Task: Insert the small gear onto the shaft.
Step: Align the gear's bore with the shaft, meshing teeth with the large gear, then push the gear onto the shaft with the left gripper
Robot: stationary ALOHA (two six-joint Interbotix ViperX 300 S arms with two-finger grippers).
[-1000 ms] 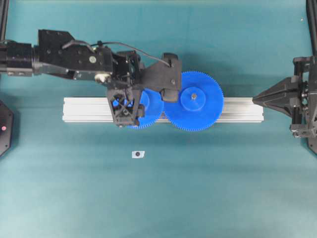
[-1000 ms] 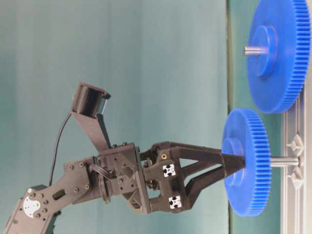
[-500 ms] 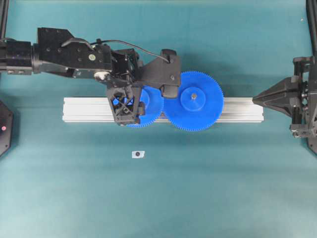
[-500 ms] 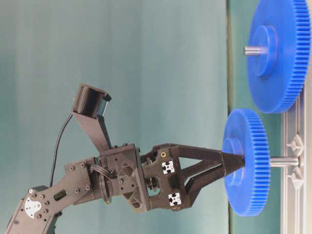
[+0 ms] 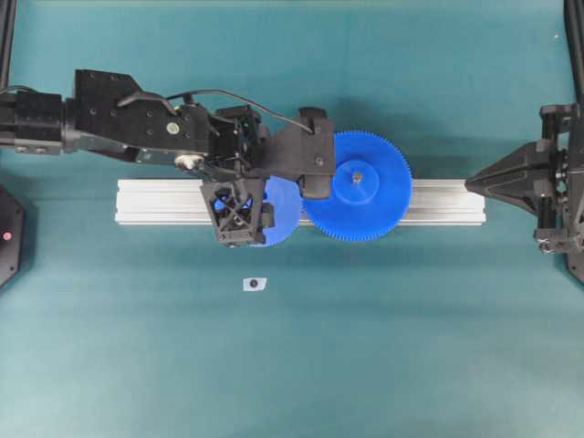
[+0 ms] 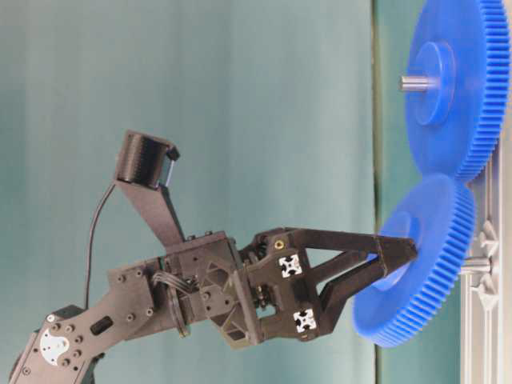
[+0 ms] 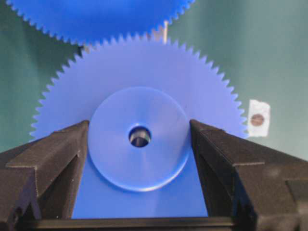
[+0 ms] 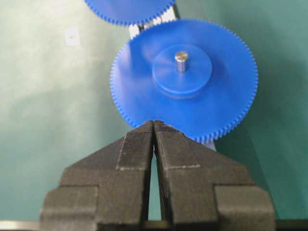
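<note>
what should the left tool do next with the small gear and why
Probably level the small gear before pressing down. In the table-level view it sits tilted on the shaft, held by its hub in the left tool, teeth beside the wider gear.

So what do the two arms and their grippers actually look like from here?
Both are matt black. The left arm is blocky, with screw heads, a thin black cable looping over it and a cylindrical camera housing. The left gripper has openwork triangular fingers with white cross-shaped marks. The right gripper has broad wedge fingers with ribbed pads.
</note>
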